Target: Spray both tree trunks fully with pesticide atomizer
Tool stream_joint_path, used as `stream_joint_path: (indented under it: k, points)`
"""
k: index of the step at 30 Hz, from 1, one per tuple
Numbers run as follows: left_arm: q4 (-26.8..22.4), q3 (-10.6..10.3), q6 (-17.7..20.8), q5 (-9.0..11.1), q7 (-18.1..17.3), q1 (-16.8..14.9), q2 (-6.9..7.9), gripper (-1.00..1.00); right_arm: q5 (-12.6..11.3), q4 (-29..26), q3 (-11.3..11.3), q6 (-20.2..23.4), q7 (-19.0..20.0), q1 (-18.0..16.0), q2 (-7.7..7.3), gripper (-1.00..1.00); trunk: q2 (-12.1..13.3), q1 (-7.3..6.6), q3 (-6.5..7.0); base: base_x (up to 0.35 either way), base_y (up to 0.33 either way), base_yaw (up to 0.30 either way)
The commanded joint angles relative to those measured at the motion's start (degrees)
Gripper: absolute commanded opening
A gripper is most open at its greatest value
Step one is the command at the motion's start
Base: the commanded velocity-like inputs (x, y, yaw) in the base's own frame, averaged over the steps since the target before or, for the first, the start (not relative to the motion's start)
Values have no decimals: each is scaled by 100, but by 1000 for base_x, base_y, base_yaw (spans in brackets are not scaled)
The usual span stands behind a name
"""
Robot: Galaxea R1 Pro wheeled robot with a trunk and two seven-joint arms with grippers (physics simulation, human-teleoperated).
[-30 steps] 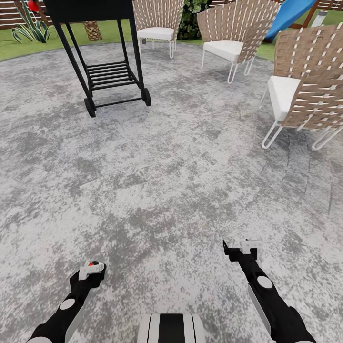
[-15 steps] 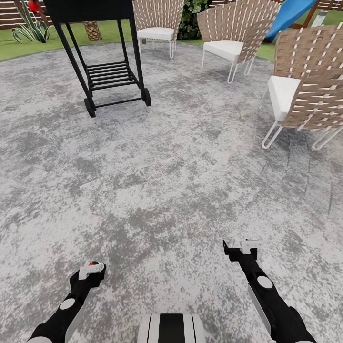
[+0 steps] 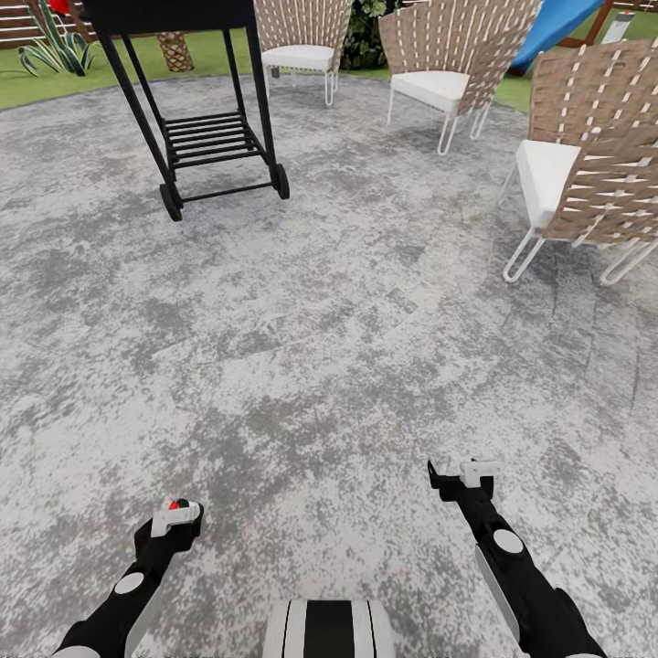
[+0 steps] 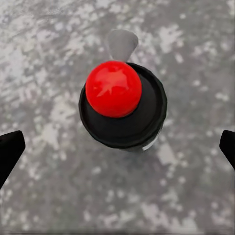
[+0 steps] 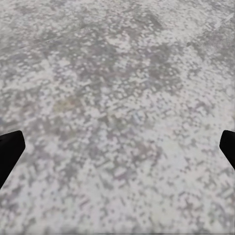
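I am over the mottled grey paved patio (image 3: 302,329). My left gripper (image 3: 175,514) is low at the left, open over the pesticide atomizer (image 3: 174,504). In the left wrist view the atomizer (image 4: 122,110) shows end-on as a round black top with a red tip, and a grey-white part (image 4: 122,43) lies behind it. My right gripper (image 3: 457,473) is low at the right, open and holding nothing, with only patio (image 5: 117,117) beneath it. Strips of green lawn (image 3: 27,87) lie at the far edge. Of the trees, only the lower part of a palm trunk is in view.
A black wheeled cart (image 3: 215,137) stands ahead on the left. Three woven chairs with white seats (image 3: 302,46) (image 3: 448,64) (image 3: 585,174) ring the far and right side. Beyond are a blue slide (image 3: 557,23), a scaly palm trunk (image 3: 175,50) and a spiky plant (image 3: 50,55).
The whole view has shifted slightly, with cart and chairs a little higher in the picture, so the camera moved. Both arms keep their pose, and the atomizer stays below the open left gripper.
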Motion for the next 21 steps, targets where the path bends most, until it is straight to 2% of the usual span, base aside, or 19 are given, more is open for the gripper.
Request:
stream_joint_path:
  k: [1,21]
  points:
    - [5,3,-19,-7,13,-2,-1,100,9,3,1,-16,-2,-2,-1,100,-1,-1,-3,0,0,0]
    - [6,9,-23,-7,13,-2,3,100,9,3,1,-16,-2,-2,0,100,-1,-1,-3,23,0,0]
